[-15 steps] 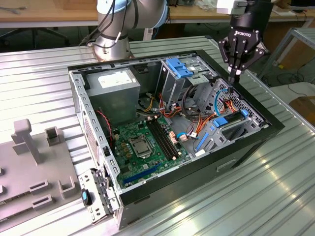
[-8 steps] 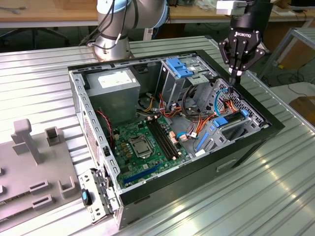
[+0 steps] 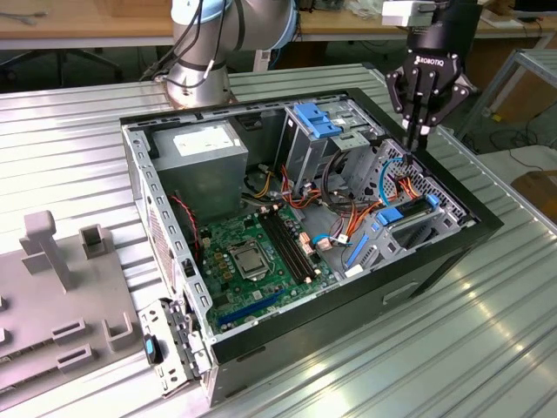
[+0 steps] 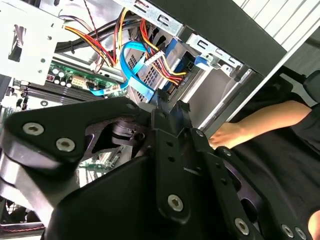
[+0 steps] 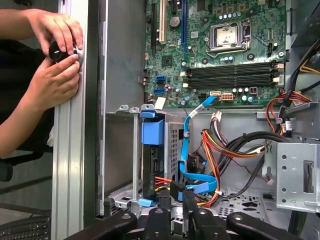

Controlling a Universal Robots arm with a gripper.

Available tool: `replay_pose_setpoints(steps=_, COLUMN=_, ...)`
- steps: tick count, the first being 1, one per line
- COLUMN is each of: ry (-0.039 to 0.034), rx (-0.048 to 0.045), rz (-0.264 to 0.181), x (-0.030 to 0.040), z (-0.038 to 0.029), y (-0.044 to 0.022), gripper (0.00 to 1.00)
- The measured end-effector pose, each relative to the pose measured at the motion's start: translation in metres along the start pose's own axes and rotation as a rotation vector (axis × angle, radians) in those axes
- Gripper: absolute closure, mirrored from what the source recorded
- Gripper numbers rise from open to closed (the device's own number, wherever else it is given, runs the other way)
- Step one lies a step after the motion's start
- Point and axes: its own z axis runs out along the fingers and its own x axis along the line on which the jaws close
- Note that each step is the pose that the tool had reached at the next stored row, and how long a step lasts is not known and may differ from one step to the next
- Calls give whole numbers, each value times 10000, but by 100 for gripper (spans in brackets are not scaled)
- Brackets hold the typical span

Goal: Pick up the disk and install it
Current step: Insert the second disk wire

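Gripper [image 3: 411, 148] hovered over the computer case [image 3: 435, 257] at the exterior view's right, jaws pinched closed, nothing seen between. Disk [image 3: 409, 225] sat in its bay just below the fingertips [image 5: 176, 192], beside a blue cable [image 5: 192, 172]. 2 hands [image 5: 52, 60] held a small black object at the table [image 3: 487, 348] edge.

One open computer case [image 3: 452, 248] lies on the table, holding one green motherboard [image 3: 252, 257] with one processor socket [image 3: 244, 260] at its centre and four memory slots [image 3: 287, 244] at the socket's 3 o'clock. One grey power supply box [image 3: 202, 157] sits at the board's 12 o'clock. One blue-railed disk [image 5: 152, 150] stands in its bay in the first wrist view. One gripper [image 3: 416, 131] hangs over the case. Two hands [image 5: 52, 55] of a person show in the first wrist view.
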Motion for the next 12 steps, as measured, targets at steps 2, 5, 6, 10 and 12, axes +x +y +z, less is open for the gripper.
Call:
replay_pose_setpoints(steps=2, ry=3, rx=0, rz=0, x=-1, z=2, y=0, gripper=75)
replay_pose_setpoints(steps=5, ry=9, rx=2, rz=-5, x=-8, z=9, y=1, gripper=67)
replay_pose_setpoints(steps=6, ry=10, rx=1, rz=-5, x=-12, z=10, y=1, gripper=67)
replay_pose_setpoints(steps=10, ry=37, rx=1, rz=-3, x=-31, z=33, y=2, gripper=60)
replay_pose_setpoints(steps=12, ry=193, rx=6, rz=-22, x=-77, z=38, y=13, gripper=60)
